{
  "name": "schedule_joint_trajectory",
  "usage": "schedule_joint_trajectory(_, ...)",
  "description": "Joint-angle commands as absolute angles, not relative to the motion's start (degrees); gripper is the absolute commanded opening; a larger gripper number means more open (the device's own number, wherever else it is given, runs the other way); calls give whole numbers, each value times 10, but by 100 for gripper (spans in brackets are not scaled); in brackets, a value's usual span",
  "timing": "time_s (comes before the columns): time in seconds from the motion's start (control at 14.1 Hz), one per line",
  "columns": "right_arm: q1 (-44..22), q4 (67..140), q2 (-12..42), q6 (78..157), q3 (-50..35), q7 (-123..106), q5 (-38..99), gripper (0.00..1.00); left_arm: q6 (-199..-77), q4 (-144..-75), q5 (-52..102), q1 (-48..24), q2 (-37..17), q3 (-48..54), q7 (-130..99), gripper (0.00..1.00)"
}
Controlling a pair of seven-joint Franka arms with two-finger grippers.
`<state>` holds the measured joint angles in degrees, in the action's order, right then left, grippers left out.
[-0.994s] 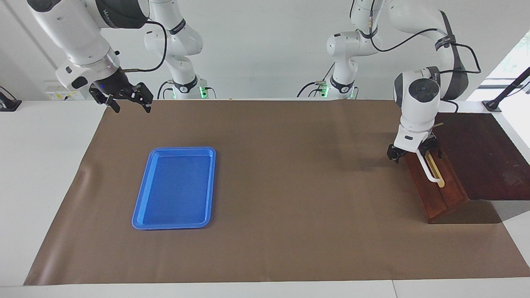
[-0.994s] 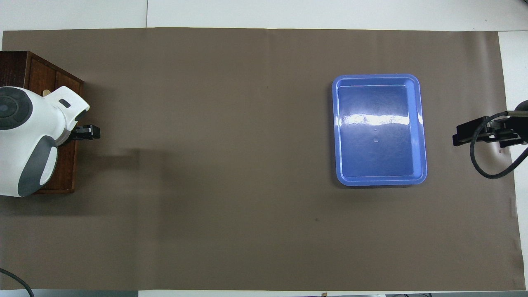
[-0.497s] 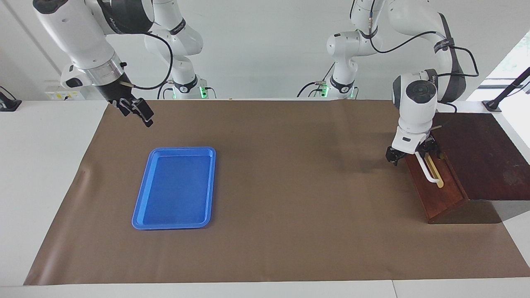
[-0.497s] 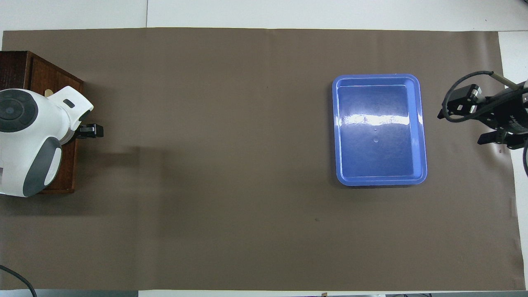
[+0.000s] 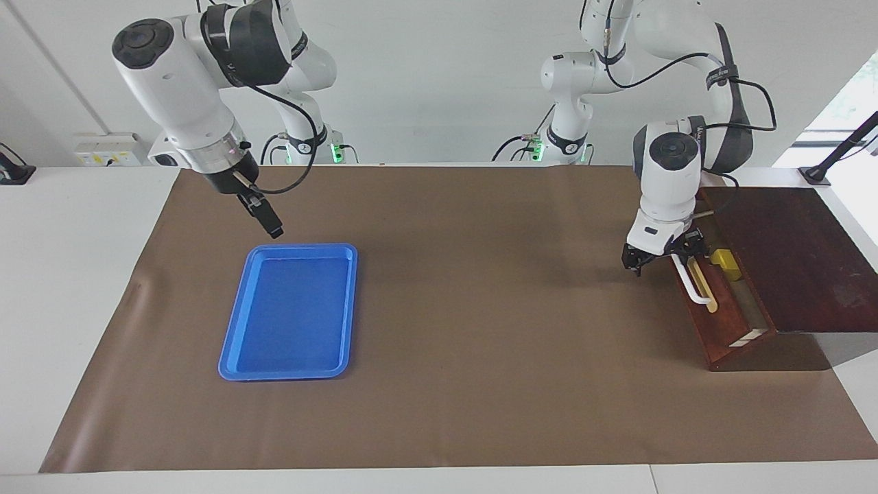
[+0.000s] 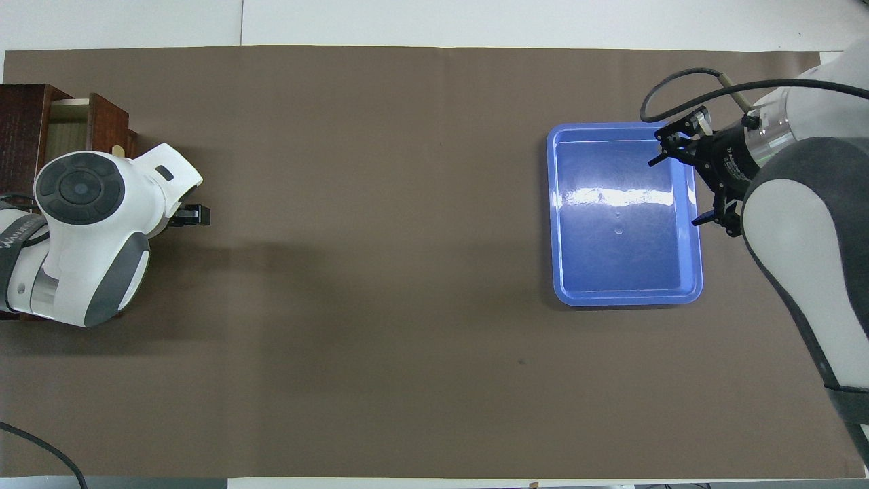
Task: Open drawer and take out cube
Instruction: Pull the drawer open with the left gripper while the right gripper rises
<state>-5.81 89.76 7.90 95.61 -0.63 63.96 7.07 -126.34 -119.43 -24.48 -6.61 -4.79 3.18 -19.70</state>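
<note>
Two risks stand out. At mid-height near the facing view's edge, the left tool (image 5: pixel 662 255) stands wide astride the upper end of the handle (image 5: pixel 691 283). It hooks rather than clamps, so a slanted pull could slip it off or drag the whole box. The drawer (image 5: pixel 720 322) is only partly out. The cube (image 5: pixel 725 262) lies inside near its middle, in a tight gap for fingers. The right tool (image 5: pixel 266 218), wide and empty, hangs over the tray (image 5: pixel 230 350) rim.

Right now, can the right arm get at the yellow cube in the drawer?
Probably not yet: the drawer is only partly open, and the right gripper hangs over the blue tray.
</note>
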Motion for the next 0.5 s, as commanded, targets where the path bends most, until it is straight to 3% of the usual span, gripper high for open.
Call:
schedule_joint_trajectory(0.0, -72, 831, 138, 961, -7, 719, 94, 97, -1274, -1194, -240, -104, -49, 32, -220, 100)
schedule_joint_trajectory(0.43, -116, 832, 160, 997, -7, 891, 168, 96, -1241, -1167, -179, -165, -59, 31, -253, 100)
